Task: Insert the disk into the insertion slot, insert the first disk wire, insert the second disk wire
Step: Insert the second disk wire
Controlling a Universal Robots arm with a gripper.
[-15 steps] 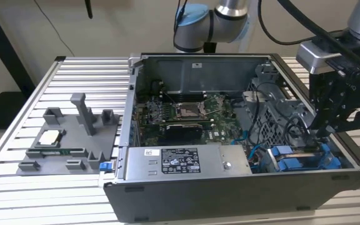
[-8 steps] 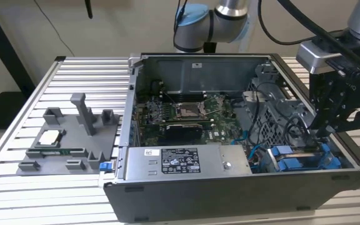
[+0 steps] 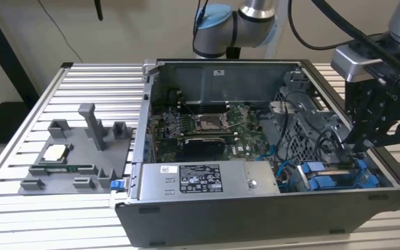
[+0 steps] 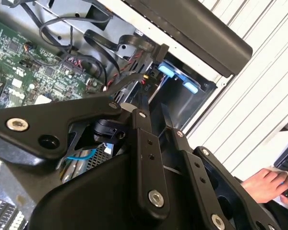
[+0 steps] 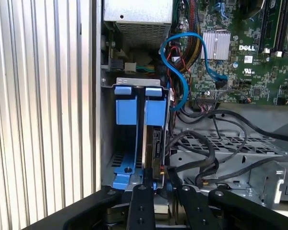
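We've got the disk [image 5: 156,149] edge-on in its blue carrier [image 5: 156,108] down in the slot [image 5: 134,81], gripper [image 5: 161,186] right at its end, part open, and we'd judge it stiff, weighty, shock-shy, best held by the carrier's sides.
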